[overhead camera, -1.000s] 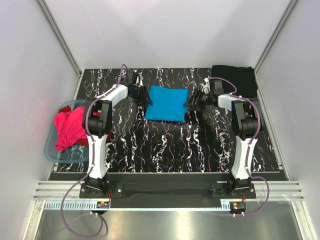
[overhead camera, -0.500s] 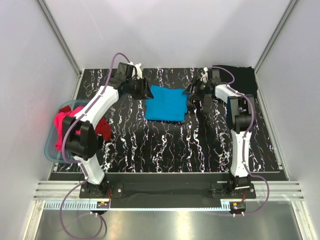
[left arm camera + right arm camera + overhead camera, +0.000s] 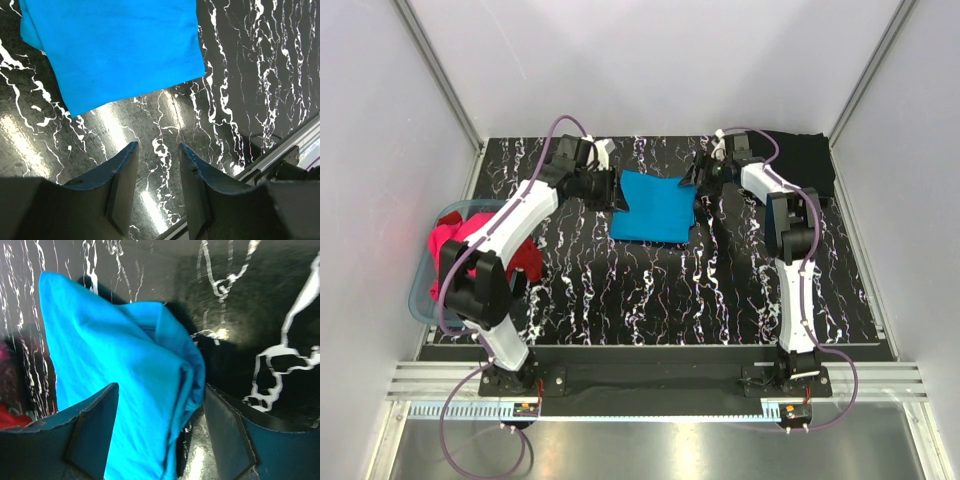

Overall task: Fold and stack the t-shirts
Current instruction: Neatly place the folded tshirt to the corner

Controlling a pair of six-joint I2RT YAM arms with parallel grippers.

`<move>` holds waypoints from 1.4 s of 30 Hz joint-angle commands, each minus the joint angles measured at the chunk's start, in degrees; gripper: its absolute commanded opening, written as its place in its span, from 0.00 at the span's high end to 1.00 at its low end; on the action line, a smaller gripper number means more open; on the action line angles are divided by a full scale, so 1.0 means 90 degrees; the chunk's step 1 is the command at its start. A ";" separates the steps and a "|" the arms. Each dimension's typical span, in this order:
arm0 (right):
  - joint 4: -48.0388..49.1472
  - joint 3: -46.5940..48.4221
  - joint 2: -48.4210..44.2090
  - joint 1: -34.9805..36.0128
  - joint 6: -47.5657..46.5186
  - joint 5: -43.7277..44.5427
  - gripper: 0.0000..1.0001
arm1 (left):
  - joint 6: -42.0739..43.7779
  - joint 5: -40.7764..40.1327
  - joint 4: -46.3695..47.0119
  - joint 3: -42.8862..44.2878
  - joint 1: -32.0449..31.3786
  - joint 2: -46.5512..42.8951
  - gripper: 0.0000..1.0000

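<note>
Lying mid-table (image 3: 650,300), the folded turquoise shirt (image 3: 655,208) looks ready to go onto the black shirt (image 3: 800,155) in the far right corner, where a stack seems begun; pink shirts (image 3: 455,255) fill the tub (image 3: 420,300). Left gripper (image 3: 156,147) hovers beside its left edge, fingers apart, empty; right gripper (image 3: 160,390) straddles the right edge with spread fingers, unclamped

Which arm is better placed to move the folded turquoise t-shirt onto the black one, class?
Probably the right. The right gripper, open, straddles the bunched edge of the turquoise t-shirt, and the black t-shirt lies at that arm's far corner. The left gripper is open over bare table.
</note>
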 commanded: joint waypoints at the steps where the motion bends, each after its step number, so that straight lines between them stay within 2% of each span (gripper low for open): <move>1: -0.0634 0.0026 0.0324 0.0141 -0.0332 0.0322 0.25 | 0.0119 0.0059 0.0121 0.0022 0.0025 -0.0517 0.57; 5: -0.0674 0.0026 0.0343 0.0141 -0.0507 0.0157 0.31 | 0.0099 0.0147 0.0131 0.0022 0.0035 -0.0556 0.57; 11: -0.0722 0.0094 0.0373 0.0131 -0.0722 0.0127 0.51 | 0.0100 0.0157 0.0131 -0.0007 0.0045 -0.0644 0.57; 16: -0.0713 0.0085 0.0082 0.0131 -0.0889 0.0380 0.84 | 0.0070 0.0235 0.0131 -0.0017 0.0045 -0.0664 0.57; 20: -0.0732 -0.0197 -0.0573 0.0102 -0.1005 0.1180 1.00 | 0.0070 0.0167 0.0170 -0.0095 0.0035 -0.0586 0.57; 25: -0.0849 -0.0599 -0.1636 0.0102 -0.1698 0.1981 1.00 | 0.0099 0.0011 0.0160 -0.0114 0.0035 -0.0693 0.57; 31: -0.1298 -0.0492 -0.2340 0.0102 -0.2645 0.2919 1.00 | 0.0100 -0.0019 0.0160 -0.0114 0.0035 -0.0771 0.55; 42: -0.1543 0.0289 -0.2381 -0.0200 -0.3867 0.3916 1.00 | 0.0051 0.0196 0.0180 -0.0124 0.0035 -0.0830 0.55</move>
